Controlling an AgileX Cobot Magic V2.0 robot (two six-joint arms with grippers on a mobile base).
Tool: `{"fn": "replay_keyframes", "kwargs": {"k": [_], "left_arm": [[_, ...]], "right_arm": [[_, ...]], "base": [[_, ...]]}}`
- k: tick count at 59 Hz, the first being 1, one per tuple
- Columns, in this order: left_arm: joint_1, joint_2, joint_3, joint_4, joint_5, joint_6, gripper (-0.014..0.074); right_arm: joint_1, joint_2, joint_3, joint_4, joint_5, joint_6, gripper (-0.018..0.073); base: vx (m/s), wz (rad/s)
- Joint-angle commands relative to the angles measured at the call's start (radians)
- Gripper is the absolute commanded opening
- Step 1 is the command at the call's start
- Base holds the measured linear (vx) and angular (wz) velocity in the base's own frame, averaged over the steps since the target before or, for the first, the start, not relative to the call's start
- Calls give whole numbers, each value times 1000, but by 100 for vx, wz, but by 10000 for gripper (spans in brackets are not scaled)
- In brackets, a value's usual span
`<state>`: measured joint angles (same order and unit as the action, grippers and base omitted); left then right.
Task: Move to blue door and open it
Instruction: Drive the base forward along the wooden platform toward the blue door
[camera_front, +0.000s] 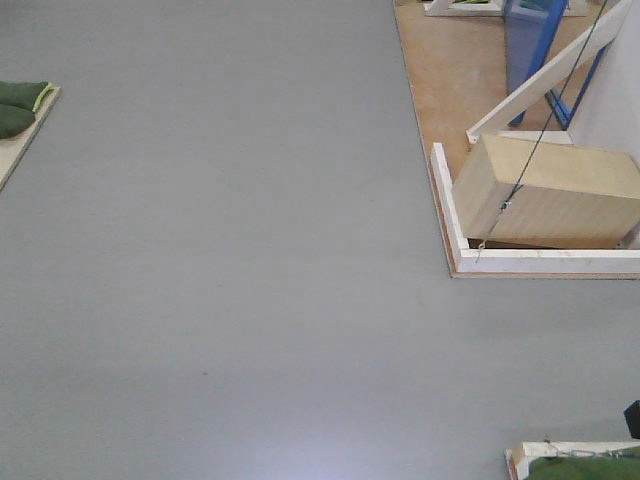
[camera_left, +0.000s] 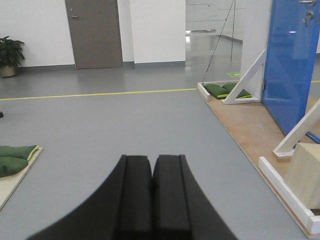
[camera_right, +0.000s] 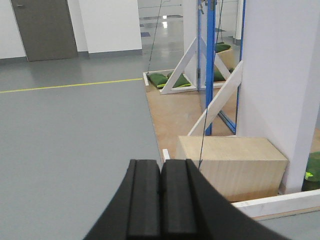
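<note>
The blue door (camera_left: 291, 60) stands upright at the right of the left wrist view, glossy, with a silver handle and lock near its top edge. Its bottom shows in the front view as the blue door (camera_front: 528, 40) at the top right, and edge-on as the blue door (camera_right: 210, 55) in the right wrist view. My left gripper (camera_left: 152, 162) is shut on nothing, well above the grey floor, well short of the door. My right gripper (camera_right: 160, 167) is likewise shut and empty, pointing toward the wooden platform.
A wooden platform (camera_front: 450, 70) with a white border (camera_front: 448, 200) carries the door frame, white diagonal braces (camera_front: 545, 80) and a pale wooden box (camera_front: 550, 190). A thin cable (camera_front: 545, 120) runs down to it. Green sandbags (camera_left: 220, 90) lie beyond; more sandbags (camera_front: 20, 105) sit left.
</note>
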<state>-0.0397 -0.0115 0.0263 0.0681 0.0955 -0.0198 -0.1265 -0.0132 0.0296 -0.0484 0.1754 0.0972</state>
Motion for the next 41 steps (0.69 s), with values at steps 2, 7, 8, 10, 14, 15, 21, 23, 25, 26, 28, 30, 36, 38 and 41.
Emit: {"fn": "replay_keyframes", "kwargs": {"k": [2,7,8,10,14,15,21,23,25,26,28,30,36,38,41], "left_arm": [[1,-15,-26,-2,-84,-7,73],[1,-15,-26,-2,-84,-7,73],[1,-15,-26,-2,-84,-7,73],[1,-15,-26,-2,-84,-7,73],[1,-15,-26,-2,-84,-7,73],[1,-15,-26,-2,-84,-7,73],[1,-15,-26,-2,-84,-7,73],[1,-15,-26,-2,-84,-7,73],[1,-15,-26,-2,-84,-7,73],[1,-15,-26,-2,-84,-7,73],[1,-15,-26,-2,-84,-7,73],[1,-15,-26,-2,-84,-7,73],[1,-15,-26,-2,-84,-7,73],[1,-15,-26,-2,-84,-7,73],[1,-15,-26,-2,-84,-7,73]], "right_arm": [[-5,-13,2,-3,-83,-9,-1],[-5,-13,2,-3,-83,-9,-1],[-5,-13,2,-3,-83,-9,-1],[-5,-13,2,-3,-83,-9,-1],[-5,-13,2,-3,-83,-9,-1],[-5,-13,2,-3,-83,-9,-1],[-5,-13,2,-3,-83,-9,-1],[-5,-13,2,-3,-83,-9,-1],[-5,-13,2,-3,-83,-9,-1],[-5,-13,2,-3,-83,-9,-1],[-5,-13,2,-3,-83,-9,-1],[-5,-13,2,-3,-83,-9,-1],[-5,-13,2,-3,-83,-9,-1],[-5,-13,2,-3,-83,-9,-1],[-5,-13,2,-3,-83,-9,-1]], "base": [[47,2],[48,0],[48,0],[48,0],[47,-1],[47,-1],[48,-2],[48,-3],[48,-4],[48,-4],[48,-4],[48,-4],[48,-3],[48,-1],[48,0]]}}
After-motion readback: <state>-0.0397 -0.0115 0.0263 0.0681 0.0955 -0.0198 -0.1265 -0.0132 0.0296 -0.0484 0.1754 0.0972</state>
